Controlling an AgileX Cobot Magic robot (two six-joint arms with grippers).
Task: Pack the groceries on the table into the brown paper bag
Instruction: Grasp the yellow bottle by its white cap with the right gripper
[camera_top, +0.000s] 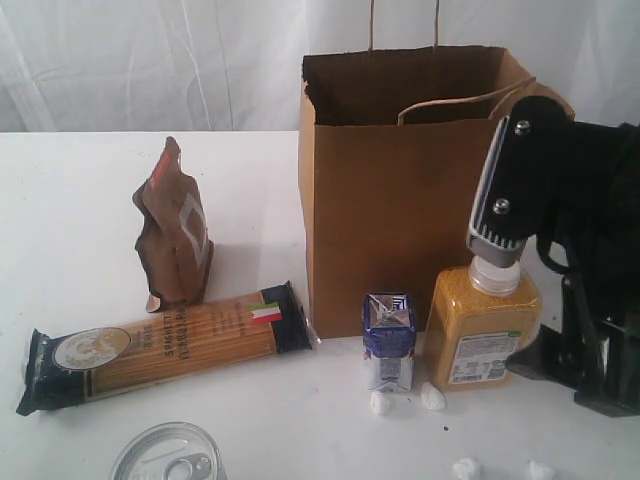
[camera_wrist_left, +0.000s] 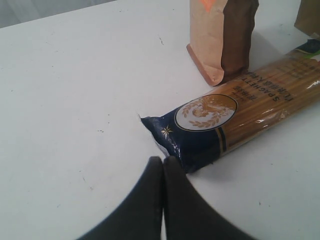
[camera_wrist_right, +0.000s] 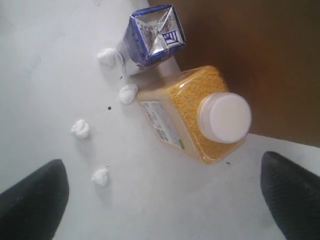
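Bottle (camera_wrist_right: 185, 112) sits under the right claw (camera_wrist_right: 162, 192), spread wide, which should drop squarely and clamp below the cap (camera_wrist_right: 225, 117); left claw (camera_wrist_left: 162, 162) is pressed together.

The exterior view faces the curtain (camera_top: 150, 60) from above the front of the counter (camera_top: 80, 200), while the left wrist view looks slantwise and close at the spaghetti packet (camera_wrist_left: 240, 115) and brown pouch (camera_wrist_left: 222, 35), the right wrist view steeply down on the yellow bottle (camera_wrist_right: 182, 107) and small blue carton (camera_wrist_right: 150, 35), all four shared with it.
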